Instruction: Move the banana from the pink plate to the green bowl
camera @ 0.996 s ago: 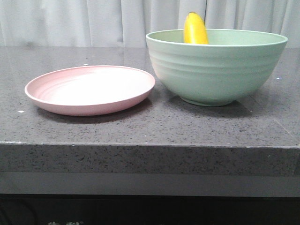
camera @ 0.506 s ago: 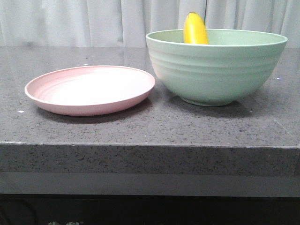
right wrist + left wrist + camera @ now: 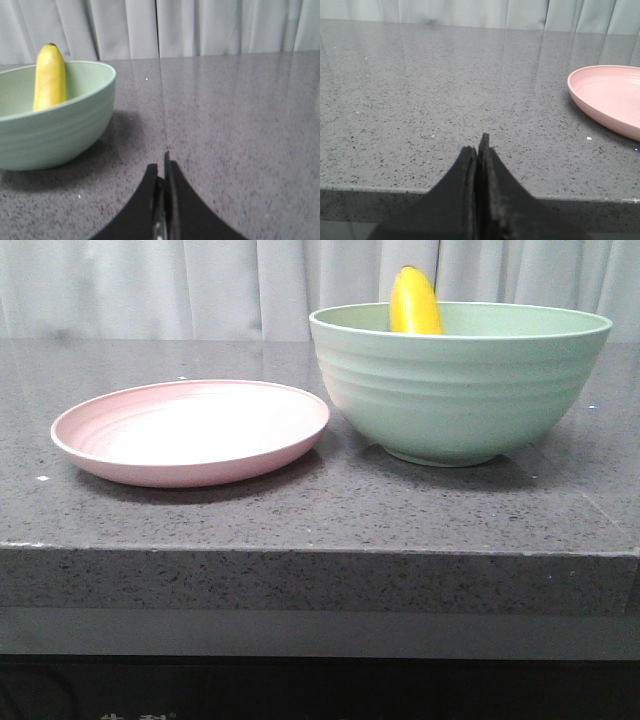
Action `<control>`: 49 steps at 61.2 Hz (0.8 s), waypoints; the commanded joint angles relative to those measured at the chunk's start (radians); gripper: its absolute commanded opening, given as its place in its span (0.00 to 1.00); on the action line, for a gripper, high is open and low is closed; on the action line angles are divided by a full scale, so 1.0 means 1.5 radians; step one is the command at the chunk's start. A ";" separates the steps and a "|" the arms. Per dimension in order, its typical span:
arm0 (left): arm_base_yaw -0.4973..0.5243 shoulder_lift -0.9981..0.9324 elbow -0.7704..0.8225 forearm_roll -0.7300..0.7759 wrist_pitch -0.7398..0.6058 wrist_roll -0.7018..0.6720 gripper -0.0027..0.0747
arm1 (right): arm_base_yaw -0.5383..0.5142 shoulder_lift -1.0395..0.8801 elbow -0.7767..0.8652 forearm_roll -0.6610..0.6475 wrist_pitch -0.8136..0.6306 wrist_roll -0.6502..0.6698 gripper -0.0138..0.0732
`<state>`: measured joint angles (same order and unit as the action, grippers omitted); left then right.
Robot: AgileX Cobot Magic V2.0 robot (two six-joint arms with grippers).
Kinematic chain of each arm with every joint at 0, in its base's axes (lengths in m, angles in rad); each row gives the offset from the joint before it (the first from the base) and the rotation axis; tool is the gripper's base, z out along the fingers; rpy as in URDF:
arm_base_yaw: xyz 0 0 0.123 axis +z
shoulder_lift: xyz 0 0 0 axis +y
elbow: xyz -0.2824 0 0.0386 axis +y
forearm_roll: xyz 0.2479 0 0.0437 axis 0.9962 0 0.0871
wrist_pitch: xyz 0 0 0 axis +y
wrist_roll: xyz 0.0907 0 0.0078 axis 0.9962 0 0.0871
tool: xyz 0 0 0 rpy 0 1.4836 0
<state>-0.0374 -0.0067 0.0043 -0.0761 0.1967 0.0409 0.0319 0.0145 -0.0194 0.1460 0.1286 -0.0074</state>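
The banana (image 3: 415,302) stands leaning inside the green bowl (image 3: 460,390), its upper end above the rim; both also show in the right wrist view, banana (image 3: 49,77) and bowl (image 3: 55,132). The pink plate (image 3: 190,430) lies with nothing on it left of the bowl; its edge shows in the left wrist view (image 3: 607,100). My left gripper (image 3: 477,150) is shut and holds nothing, at the table's front edge left of the plate. My right gripper (image 3: 162,167) is shut and holds nothing, over the table to the right of the bowl. Neither gripper shows in the front view.
The dark speckled stone table (image 3: 320,510) has its front edge near the camera. White curtains (image 3: 200,280) hang behind the table.
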 commanded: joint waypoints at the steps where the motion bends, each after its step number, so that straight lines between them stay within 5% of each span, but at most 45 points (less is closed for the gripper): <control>1: 0.001 -0.015 0.002 -0.001 -0.059 -0.005 0.01 | -0.004 -0.030 0.023 -0.016 -0.066 0.017 0.09; 49: 0.001 -0.015 0.002 -0.001 -0.059 -0.005 0.01 | -0.004 -0.032 0.029 -0.015 -0.011 0.016 0.09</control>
<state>-0.0374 -0.0067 0.0043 -0.0761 0.1943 0.0409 0.0322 -0.0097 0.0286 0.1313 0.1891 0.0161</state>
